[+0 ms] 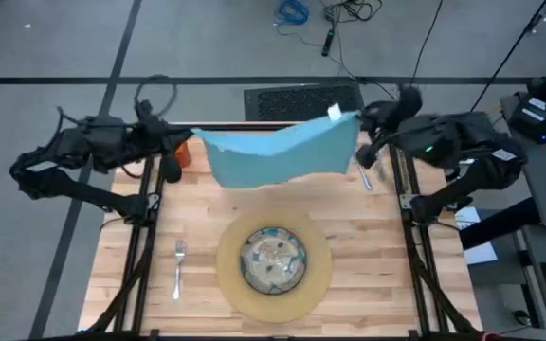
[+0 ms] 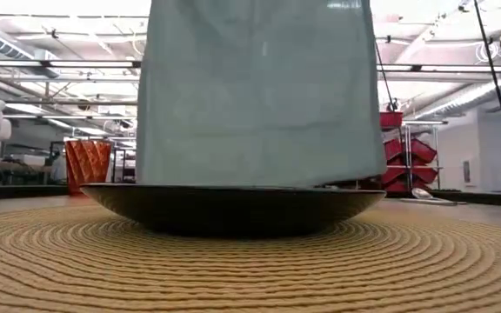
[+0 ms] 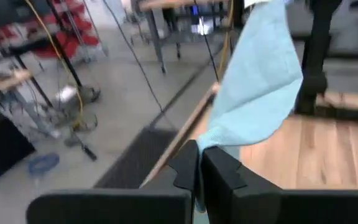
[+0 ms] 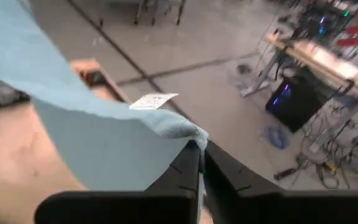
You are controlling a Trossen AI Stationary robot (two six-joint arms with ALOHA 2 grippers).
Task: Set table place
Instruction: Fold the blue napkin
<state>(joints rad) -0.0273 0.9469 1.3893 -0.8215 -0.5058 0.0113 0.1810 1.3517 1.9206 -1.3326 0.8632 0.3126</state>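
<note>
Napkin [image 1: 278, 152] hangs stretched above the table's [image 1: 387, 237] far edge, long axis left-right, left gripper [image 1: 193, 140] and right gripper [image 1: 358, 121] each clamped on a top corner, plate [image 1: 273, 259] nearer the camera.

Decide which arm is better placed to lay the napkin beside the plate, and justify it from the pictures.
Neither alone: left gripper and right gripper each pinch a corner of the napkin, stretched between them beyond the plate. The fork occupies the left side, so probably right.

Bright even overhead light, soft shadows, both wrist views motion-blurred
</note>
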